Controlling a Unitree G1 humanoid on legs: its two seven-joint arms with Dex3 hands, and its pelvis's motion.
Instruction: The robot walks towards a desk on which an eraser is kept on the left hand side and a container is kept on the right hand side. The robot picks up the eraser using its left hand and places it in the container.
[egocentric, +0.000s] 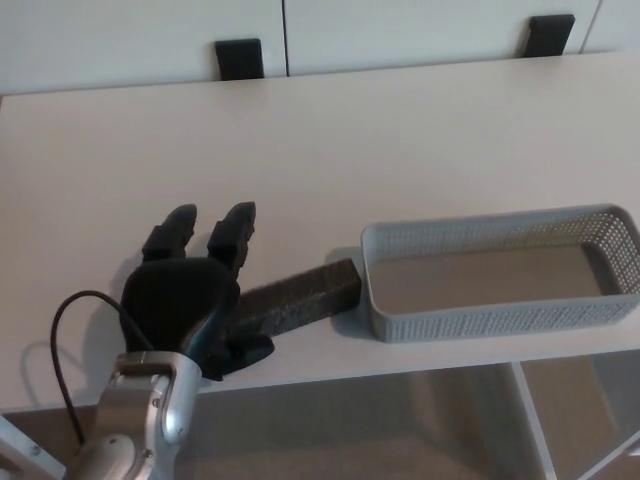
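My left hand is open at one end of the eraser on the desk; its other end touches the container.

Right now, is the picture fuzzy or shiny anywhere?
Head view: slightly soft all over, no strong glare on the desk; the left robot hand and the container cast soft shadows; the eraser looks dark, its texture hard to make out.
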